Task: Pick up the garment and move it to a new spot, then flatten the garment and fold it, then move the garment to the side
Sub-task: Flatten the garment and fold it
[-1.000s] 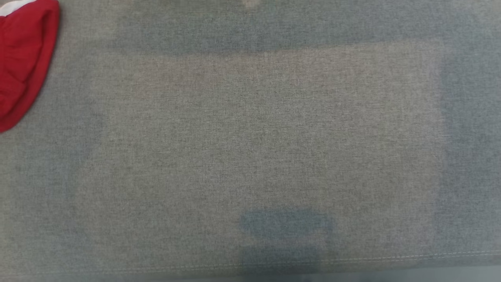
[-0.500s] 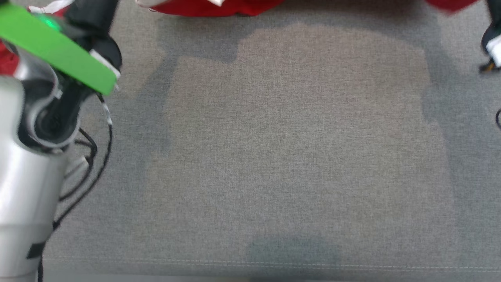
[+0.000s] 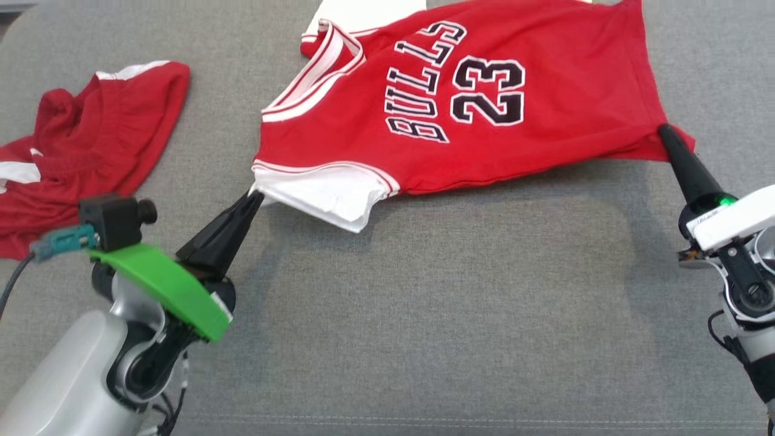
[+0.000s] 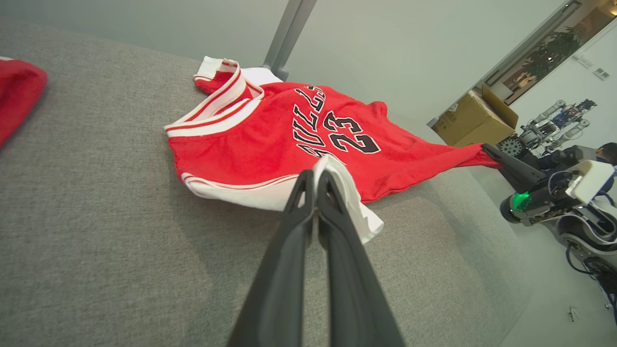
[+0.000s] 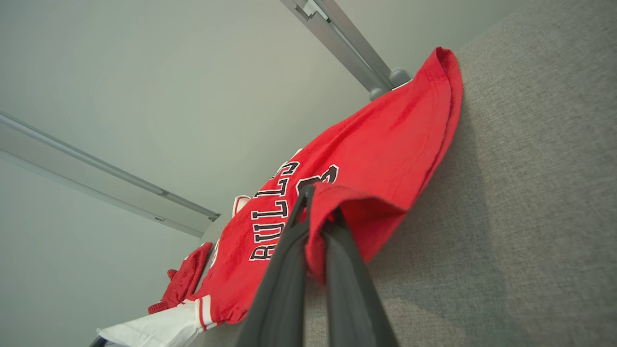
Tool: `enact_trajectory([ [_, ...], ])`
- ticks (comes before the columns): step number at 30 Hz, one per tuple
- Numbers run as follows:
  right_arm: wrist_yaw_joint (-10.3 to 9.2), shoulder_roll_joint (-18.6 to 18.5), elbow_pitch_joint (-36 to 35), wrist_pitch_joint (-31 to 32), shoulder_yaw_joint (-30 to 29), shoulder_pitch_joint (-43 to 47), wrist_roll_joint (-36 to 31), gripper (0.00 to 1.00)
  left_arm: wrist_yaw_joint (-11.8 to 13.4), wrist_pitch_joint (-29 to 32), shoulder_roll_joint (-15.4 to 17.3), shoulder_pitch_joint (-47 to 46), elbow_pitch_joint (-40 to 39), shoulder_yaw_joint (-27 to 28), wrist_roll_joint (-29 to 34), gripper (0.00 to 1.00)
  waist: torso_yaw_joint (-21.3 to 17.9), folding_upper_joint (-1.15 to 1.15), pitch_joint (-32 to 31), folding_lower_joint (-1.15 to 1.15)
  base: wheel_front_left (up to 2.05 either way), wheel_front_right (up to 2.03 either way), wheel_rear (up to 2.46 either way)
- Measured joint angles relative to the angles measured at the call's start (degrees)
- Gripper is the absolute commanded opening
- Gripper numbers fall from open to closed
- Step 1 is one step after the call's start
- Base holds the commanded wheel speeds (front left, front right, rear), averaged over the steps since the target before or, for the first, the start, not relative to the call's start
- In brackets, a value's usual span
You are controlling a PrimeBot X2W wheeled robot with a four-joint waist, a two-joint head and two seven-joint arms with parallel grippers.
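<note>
The garment (image 3: pixel 484 97) is a red jersey lettered BULLS 23, with white sleeves, spread at the far side of the grey cloth surface (image 3: pixel 424 315). My left gripper (image 3: pixel 254 198) is shut on its white sleeve corner; in the left wrist view the left gripper (image 4: pixel 315 174) pinches that white cloth, and the garment (image 4: pixel 250 144) lies beyond. My right gripper (image 3: pixel 665 130) is shut on the red hem corner at the right. In the right wrist view the right gripper (image 5: pixel 315 193) has the hem of the garment (image 5: pixel 385 159) folded over its tips.
Red shorts (image 3: pixel 91 145) with white trim lie crumpled at the far left, also seen as red shorts (image 4: pixel 17 96) in the left wrist view. Beyond the surface's edge stand a cardboard box (image 4: pixel 475 120) and a metal post (image 4: pixel 289 33).
The head camera has swung, bringing most of the jersey, the shorts and both grippers into the picture. The jersey itself has come down with my grippers.
</note>
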Motion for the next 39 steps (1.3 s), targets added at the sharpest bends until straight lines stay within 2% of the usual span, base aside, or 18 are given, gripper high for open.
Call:
enact_trajectory([
  [4, 0.0, -0.7, -0.6, -0.3, 1.5, 4.2, 0.5, 0.0, 0.0, -1.0, 2.5, 5.2, 2.7, -0.1, 1.8, 0.0, -0.6, 0.0, -2.9, 0.0, 0.0, 0.0, 0.0],
  [10, 0.01, -3.1, -1.6, 0.3, 3.5, 10.7, 1.5, 0.0, 0.0, -1.5, 2.6, 9.8, 2.4, -2.1, 1.6, 0.0, -1.4, 0.0, -6.9, 0.0, 0.0, 0.0, 0.0],
  [18, 0.01, -6.3, -2.5, 0.6, 6.0, 15.1, 0.8, 0.0, 0.0, -2.1, 3.0, 15.0, 1.3, -3.7, 1.4, 0.0, -2.4, 0.0, -10.2, 0.0, 0.0, 0.0, 0.0],
  [21, 0.01, -8.9, -2.5, 0.6, 7.2, 17.2, -1.3, 0.0, 0.0, -1.9, 3.5, 16.3, 0.8, -5.0, 1.6, 0.0, -2.6, 0.0, -11.3, 0.0, 0.0, 0.0, 0.0],
  [24, 0.01, -10.7, -2.6, 0.5, 8.3, 18.9, -3.0, 0.0, 0.1, -1.5, 4.3, 17.5, 0.3, -5.7, 2.3, 0.0, -2.5, 0.0, -11.9, 0.0, 0.0, 0.0, 0.0],
  [29, 0.01, -11.2, -2.9, -0.5, 9.5, 19.0, -4.3, 0.0, 0.5, -1.2, 4.7, 18.7, 0.3, -7.0, 2.7, 0.0, -2.5, 0.0, -12.0, 0.0, 0.0, 0.0, 0.0],
  [33, 0.02, -13.0, -2.8, -0.5, 11.4, 19.1, -6.8, 0.0, 0.7, -0.9, 4.7, 20.1, 0.3, -7.5, 2.6, 0.0, -2.4, 0.0, -11.9, 0.0, 0.0, 0.0, 0.0],
  [39, 0.02, -13.1, -2.1, -1.0, 13.6, 20.1, -7.9, 0.0, 0.9, -0.7, 4.4, 20.3, 0.5, -8.4, 2.7, 0.0, -2.4, 0.0, -11.5, 0.0, 0.0, 0.0, 0.0],
])
